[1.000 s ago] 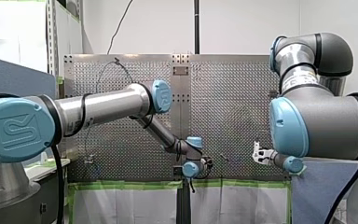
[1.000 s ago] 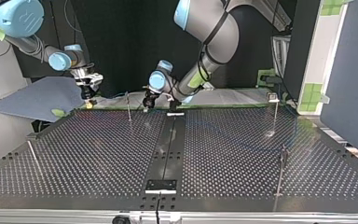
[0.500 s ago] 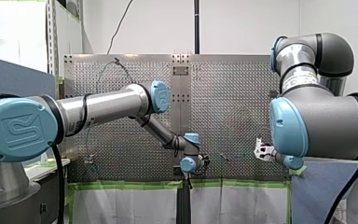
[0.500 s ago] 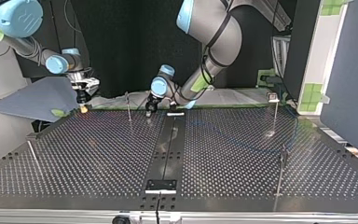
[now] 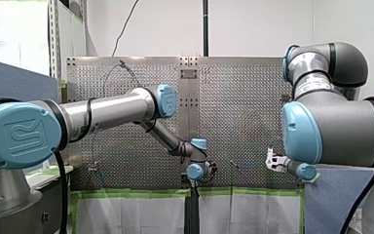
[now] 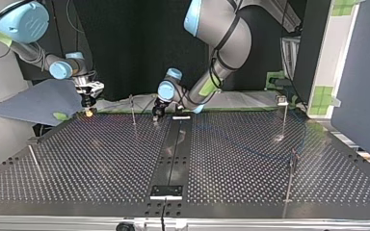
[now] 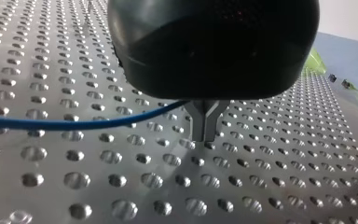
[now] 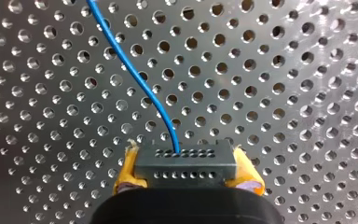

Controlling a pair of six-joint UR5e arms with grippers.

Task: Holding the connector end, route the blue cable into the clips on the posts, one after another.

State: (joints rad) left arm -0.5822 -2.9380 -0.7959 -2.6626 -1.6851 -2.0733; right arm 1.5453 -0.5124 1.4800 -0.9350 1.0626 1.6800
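In the right wrist view my right gripper (image 8: 189, 179) is shut with its yellow pads (image 8: 126, 172) on a dark grey connector (image 8: 185, 164). The blue cable (image 8: 130, 70) leaves the connector and runs ahead over the perforated plate. In the left wrist view my left gripper (image 7: 203, 136) has its metal fingertips shut just above the plate. The blue cable (image 7: 74, 123) comes in from the side and meets the fingers near their root. Whether it is pinched there is hidden. In the top view my right gripper (image 6: 89, 109) hangs at the far left edge, and my left gripper (image 6: 157, 113) near the middle.
Thin posts stand on the perforated table (image 6: 101, 159): one (image 6: 133, 109) between the two grippers, one (image 6: 285, 115) at the far right, one (image 6: 291, 175) at the near right, and a leaning one (image 6: 33, 161) at the near left. A blue-grey sheet (image 6: 33, 101) lies beyond the left edge.
My left gripper has moved a little toward the top view's near side, close to the plate. My right gripper shifted slightly left and toward the near side, still holding the connector.
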